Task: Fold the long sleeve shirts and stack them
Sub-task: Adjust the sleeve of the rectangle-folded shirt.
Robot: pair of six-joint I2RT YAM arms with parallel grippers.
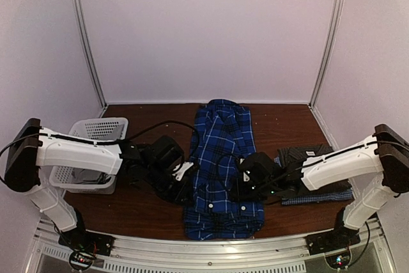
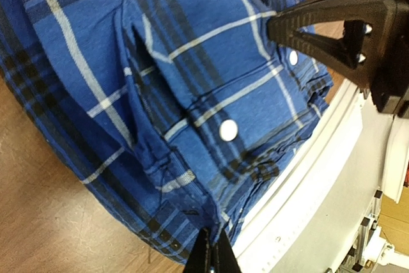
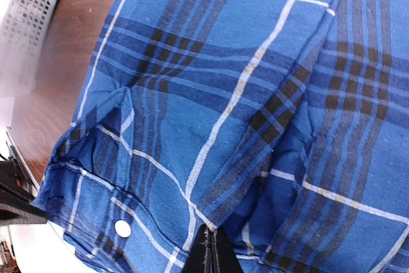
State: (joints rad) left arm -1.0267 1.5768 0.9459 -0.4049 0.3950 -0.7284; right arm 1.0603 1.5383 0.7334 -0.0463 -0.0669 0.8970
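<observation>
The plaid shirt (image 1: 220,158) is soft woven cloth, matt and lightly creased, with glossy pearl-white snaps (image 2: 228,130). The surface (image 1: 281,119) is dark brown wood, smooth with a dull sheen. The basket (image 1: 96,129) is white plastic mesh. The right tool (image 3: 208,249) is matt black plastic, its finger (image 2: 326,9) ribbed. The arm shells (image 1: 77,151) are smooth white plastic, faintly glossy. The front rail (image 1: 211,247) is pale ribbed metal

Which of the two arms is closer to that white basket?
Left. The left gripper sits at the blue plaid shirt's basket-side edge; the right gripper is across the shirt, farther from the white basket.
</observation>
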